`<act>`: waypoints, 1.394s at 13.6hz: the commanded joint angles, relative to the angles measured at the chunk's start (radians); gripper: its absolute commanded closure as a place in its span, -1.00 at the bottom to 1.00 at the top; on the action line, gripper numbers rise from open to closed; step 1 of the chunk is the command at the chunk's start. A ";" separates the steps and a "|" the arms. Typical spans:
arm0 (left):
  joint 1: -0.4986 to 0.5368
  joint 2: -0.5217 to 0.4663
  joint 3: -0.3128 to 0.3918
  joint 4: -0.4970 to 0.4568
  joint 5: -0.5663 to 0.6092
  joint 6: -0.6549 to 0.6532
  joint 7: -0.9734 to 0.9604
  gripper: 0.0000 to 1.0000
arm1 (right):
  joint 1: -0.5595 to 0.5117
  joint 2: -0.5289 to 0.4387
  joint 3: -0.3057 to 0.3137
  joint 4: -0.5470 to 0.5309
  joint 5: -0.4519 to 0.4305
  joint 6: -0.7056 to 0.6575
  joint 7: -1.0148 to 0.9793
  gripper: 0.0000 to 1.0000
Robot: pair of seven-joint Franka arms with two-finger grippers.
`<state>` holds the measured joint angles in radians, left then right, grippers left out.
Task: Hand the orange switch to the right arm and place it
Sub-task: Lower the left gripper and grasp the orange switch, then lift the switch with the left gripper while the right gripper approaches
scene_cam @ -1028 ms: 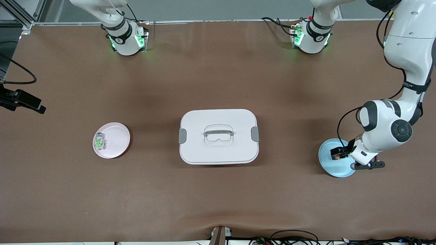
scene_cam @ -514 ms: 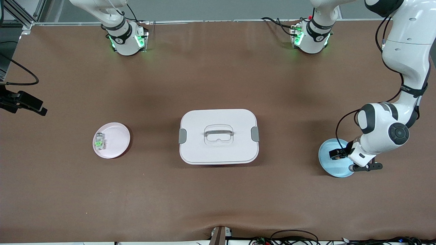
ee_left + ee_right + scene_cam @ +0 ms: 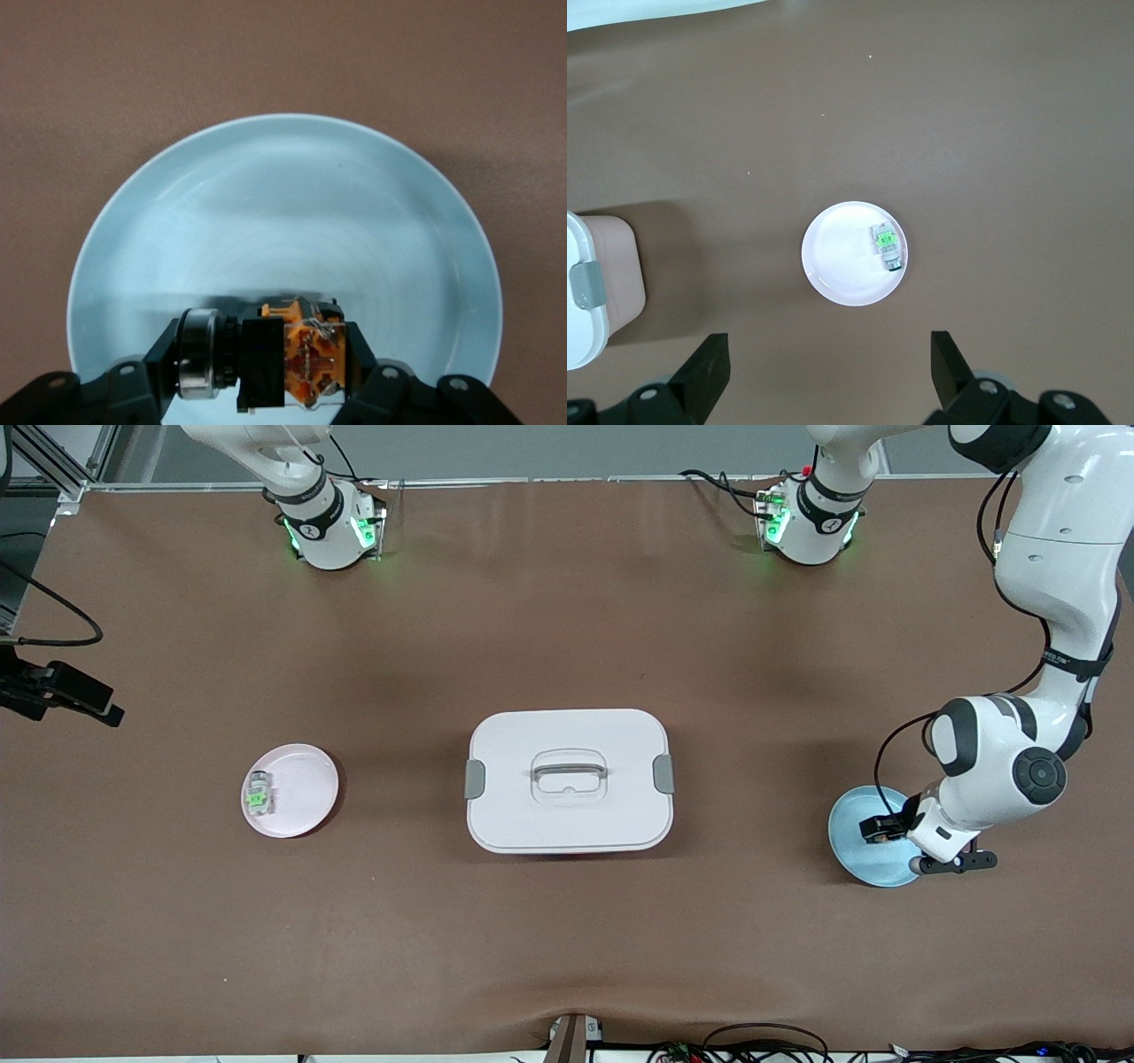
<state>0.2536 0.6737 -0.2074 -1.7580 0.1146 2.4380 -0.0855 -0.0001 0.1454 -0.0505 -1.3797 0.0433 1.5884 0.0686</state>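
Two plates: one pale blue round plate (image 3: 852,841), one pink round plate (image 3: 306,790). One white lidded box (image 3: 568,779). One tiny black orange-centred switch (image 3: 297,363), clamped between the left gripper (image 3: 283,365) fingers on the blue plate. Right gripper (image 3: 828,365) waits high over the pink plate, fingers spread wide, empty.

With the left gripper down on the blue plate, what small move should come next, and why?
Probably a short straight lift. The left gripper is shut on the orange switch, low on the blue plate. The open right gripper waits high over the pink plate, so the handover needs the switch raised first.
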 commanded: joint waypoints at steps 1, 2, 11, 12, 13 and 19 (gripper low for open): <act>0.001 -0.081 -0.017 -0.001 0.007 -0.098 -0.055 1.00 | -0.003 -0.006 0.000 0.005 -0.013 -0.007 -0.007 -1.00; -0.004 -0.115 -0.035 0.000 0.000 -0.144 -0.086 1.00 | -0.003 -0.006 0.000 0.005 -0.013 -0.007 -0.007 -1.00; -0.002 -0.160 -0.213 0.228 -0.230 -0.606 -0.469 1.00 | -0.009 -0.001 -0.002 0.002 -0.016 -0.012 -0.007 -1.00; -0.002 -0.160 -0.243 0.253 -0.255 -0.641 -0.529 1.00 | -0.012 0.014 -0.002 -0.002 -0.014 -0.007 -0.001 -1.00; -0.005 -0.160 -0.263 0.274 -0.294 -0.672 -0.590 1.00 | -0.012 0.040 -0.002 0.001 -0.014 -0.005 -0.007 -1.00; -0.011 -0.149 -0.406 0.333 -0.437 -0.703 -0.882 1.00 | -0.018 0.030 -0.002 -0.054 0.127 -0.007 0.002 -1.00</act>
<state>0.2398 0.5058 -0.5680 -1.4507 -0.2851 1.7570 -0.9000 -0.0074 0.1958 -0.0557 -1.3909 0.0776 1.5776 0.0685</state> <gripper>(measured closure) 0.269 0.000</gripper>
